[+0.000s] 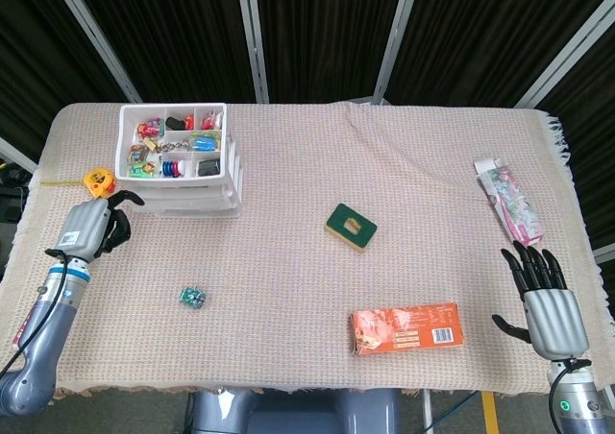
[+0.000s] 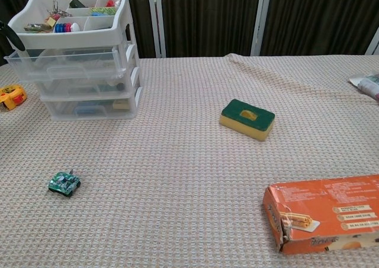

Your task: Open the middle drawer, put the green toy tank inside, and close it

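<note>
Green toy tank (image 1: pixel 193 298) upright, heading unclear; left hand (image 1: pixel 94 226) curled, right hand (image 1: pixel 548 298) spread.

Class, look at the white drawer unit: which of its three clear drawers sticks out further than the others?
The top clear drawer, directly beneath the open organiser tray of the white drawer unit. It juts out toward the left hand, while the middle drawer and bottom drawer sit flush.

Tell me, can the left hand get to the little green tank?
Probably yes. The left hand holds nothing, and only bare cloth lies between it and the tank, which sits apart from the drawers.
</note>
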You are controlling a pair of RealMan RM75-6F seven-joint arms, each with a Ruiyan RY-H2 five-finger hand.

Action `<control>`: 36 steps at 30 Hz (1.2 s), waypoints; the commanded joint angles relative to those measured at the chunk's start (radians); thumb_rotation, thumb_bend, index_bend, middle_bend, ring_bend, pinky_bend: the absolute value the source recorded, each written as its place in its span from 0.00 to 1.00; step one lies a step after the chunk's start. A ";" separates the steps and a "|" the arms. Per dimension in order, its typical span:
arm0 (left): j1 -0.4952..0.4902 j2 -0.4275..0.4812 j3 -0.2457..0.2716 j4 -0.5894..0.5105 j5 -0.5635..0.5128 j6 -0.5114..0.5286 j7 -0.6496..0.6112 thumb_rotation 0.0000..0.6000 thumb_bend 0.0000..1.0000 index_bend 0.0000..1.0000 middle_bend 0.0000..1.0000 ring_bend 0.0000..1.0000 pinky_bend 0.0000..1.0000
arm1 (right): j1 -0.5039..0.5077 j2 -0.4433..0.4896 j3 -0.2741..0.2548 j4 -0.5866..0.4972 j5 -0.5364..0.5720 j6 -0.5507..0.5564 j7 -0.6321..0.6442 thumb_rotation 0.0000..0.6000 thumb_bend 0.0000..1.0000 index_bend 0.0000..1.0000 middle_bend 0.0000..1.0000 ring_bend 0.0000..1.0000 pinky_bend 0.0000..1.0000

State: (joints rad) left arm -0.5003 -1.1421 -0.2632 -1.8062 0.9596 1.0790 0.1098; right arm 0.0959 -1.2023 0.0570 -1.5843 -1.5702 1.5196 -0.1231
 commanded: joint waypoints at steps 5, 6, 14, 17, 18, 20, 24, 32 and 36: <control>-0.004 -0.002 0.002 0.002 -0.003 0.006 0.008 1.00 1.00 0.36 0.92 0.88 0.72 | 0.000 0.001 0.000 -0.001 0.001 -0.002 0.000 1.00 0.00 0.08 0.00 0.00 0.00; -0.006 -0.002 0.003 0.003 -0.009 0.004 0.013 1.00 1.00 0.35 0.92 0.88 0.72 | 0.000 0.001 0.000 -0.001 0.001 -0.002 0.001 1.00 0.00 0.08 0.00 0.00 0.00; -0.033 -0.005 0.017 0.015 -0.071 -0.025 0.078 1.00 1.00 0.30 0.92 0.88 0.72 | 0.000 0.002 -0.001 -0.002 0.002 -0.004 0.001 1.00 0.00 0.08 0.00 0.00 0.00; -0.044 -0.009 0.024 0.020 -0.102 -0.037 0.106 1.00 1.00 0.28 0.92 0.88 0.72 | 0.000 0.002 -0.001 -0.004 0.003 -0.005 0.001 1.00 0.00 0.08 0.00 0.00 0.00; -0.049 -0.011 0.027 0.023 -0.116 -0.042 0.118 1.00 1.00 0.27 0.92 0.88 0.72 | 0.000 0.003 -0.001 -0.004 0.004 -0.005 0.001 1.00 0.00 0.08 0.00 0.00 0.00; -0.057 -0.013 0.029 0.025 -0.138 -0.045 0.134 1.00 1.00 0.26 0.92 0.88 0.72 | 0.000 0.003 -0.001 -0.004 0.005 -0.006 0.001 1.00 0.00 0.08 0.00 0.00 0.00; -0.063 -0.019 0.030 0.030 -0.154 -0.039 0.149 1.00 1.00 0.25 0.92 0.88 0.72 | 0.001 0.004 -0.001 -0.005 0.005 -0.008 0.001 1.00 0.00 0.08 0.00 0.00 0.00; -0.072 -0.023 0.035 0.031 -0.179 -0.036 0.168 1.00 1.00 0.40 0.92 0.88 0.72 | 0.001 0.004 -0.001 -0.006 0.006 -0.009 0.000 1.00 0.00 0.08 0.00 0.00 0.00; -0.069 -0.016 0.037 0.017 -0.178 -0.035 0.158 1.00 1.00 0.51 0.92 0.88 0.72 | 0.001 0.004 -0.001 -0.006 0.006 -0.009 -0.001 1.00 0.00 0.08 0.00 0.00 0.00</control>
State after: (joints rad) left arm -0.5708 -1.1604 -0.2268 -1.7861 0.7801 1.0434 0.2705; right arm 0.0970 -1.1979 0.0558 -1.5905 -1.5641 1.5103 -0.1240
